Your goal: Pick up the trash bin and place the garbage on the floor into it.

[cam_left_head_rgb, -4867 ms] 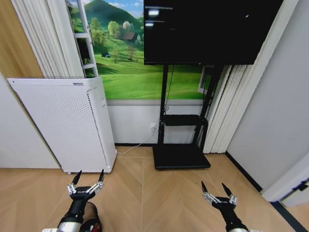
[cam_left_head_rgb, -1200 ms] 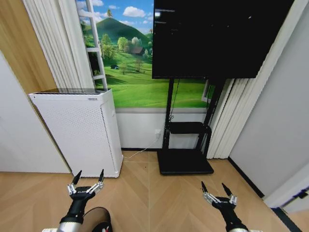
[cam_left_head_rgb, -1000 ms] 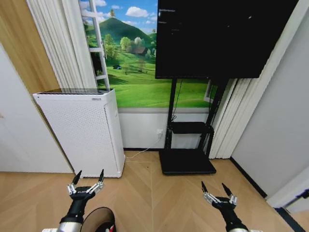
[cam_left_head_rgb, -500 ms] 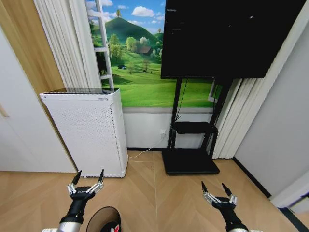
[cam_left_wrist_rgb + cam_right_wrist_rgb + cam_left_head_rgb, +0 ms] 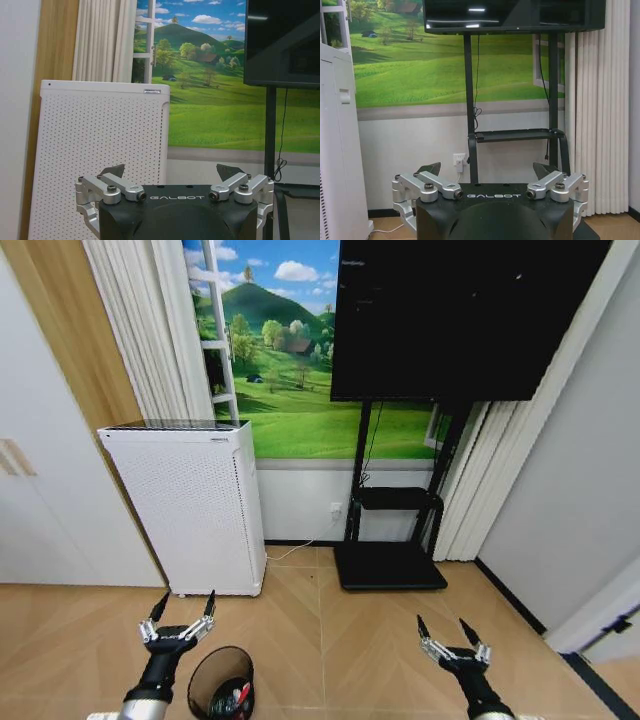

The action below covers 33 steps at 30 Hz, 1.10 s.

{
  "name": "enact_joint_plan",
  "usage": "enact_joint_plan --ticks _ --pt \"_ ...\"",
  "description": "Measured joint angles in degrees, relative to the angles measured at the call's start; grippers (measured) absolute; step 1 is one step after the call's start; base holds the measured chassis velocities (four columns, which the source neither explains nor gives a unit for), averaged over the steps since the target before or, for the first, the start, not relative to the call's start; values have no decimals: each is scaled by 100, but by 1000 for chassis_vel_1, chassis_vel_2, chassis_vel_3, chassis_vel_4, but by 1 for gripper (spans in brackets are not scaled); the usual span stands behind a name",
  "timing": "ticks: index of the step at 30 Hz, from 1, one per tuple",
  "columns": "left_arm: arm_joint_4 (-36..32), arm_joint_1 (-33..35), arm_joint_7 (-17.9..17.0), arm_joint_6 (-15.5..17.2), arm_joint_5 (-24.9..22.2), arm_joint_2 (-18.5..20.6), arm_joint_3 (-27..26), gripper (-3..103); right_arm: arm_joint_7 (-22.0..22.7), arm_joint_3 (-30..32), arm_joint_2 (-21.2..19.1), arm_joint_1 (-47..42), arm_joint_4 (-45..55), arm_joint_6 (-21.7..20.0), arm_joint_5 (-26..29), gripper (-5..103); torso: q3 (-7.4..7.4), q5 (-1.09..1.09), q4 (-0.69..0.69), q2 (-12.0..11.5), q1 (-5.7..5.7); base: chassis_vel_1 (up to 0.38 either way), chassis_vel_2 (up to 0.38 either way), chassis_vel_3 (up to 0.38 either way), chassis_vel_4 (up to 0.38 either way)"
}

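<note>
While both arms hang low at the near edge of the head view, the trash bin [image 5: 221,683] stands upright on the floor [image 5: 330,640], near and slightly right of the left gripper [image 5: 183,609], not touching it. Red-and-white scraps show inside the bin; whether any garbage lies loose on the floor cannot be told.

Left gripper: fingers spread, holding nothing. Right gripper [image 5: 444,631]: fingers likewise spread, empty, well to the right of the bin.

Handling judgement: the bin looks like thin dark mesh, so probably light and fairly stiff, though the wall may flex under a hard pinch. Its round, tapering side offers poor purchase; the top rim seems the soundest place to take hold, one finger inside and one outside. Tilting would risk spilling the contents.

Surface: tan herringbone parquet, level and smooth, so the bin may slide if nudged.

Room: a white perforated appliance [image 5: 190,505] stands far left against the wall, a black screen [image 5: 460,315] on its black stand [image 5: 390,565] far centre, a landscape mural [image 5: 285,370] behind, curtains [image 5: 505,465] to the right.
</note>
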Motion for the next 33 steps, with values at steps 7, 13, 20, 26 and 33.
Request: enact_joint_plan --ticks 7,13,20,26,33 --pt "0 0 0 -1 0 0 0 100 0 1 0 0 0 0 0 100 0 5 0 -2 1 296 -312 -296 308" --pt "0 0 1 -1 0 0 0 100 0 1 0 0 0 0 0 100 0 3 -2 -1 0 346 -342 -358 342" --pt "0 0 1 -1 0 -1 1 100 0 1 -1 0 0 0 0 100 0 4 -1 -1 -1 366 -359 -354 359" --pt "0 0 1 -1 0 -1 0 100 0 0 0 0 -1 0 0 100 0 6 -1 -2 0 349 -349 -354 360" --pt "1 0 0 -1 0 0 0 100 0 0 0 -1 -1 0 0 100 0 5 -2 -3 0 347 -357 -356 366"
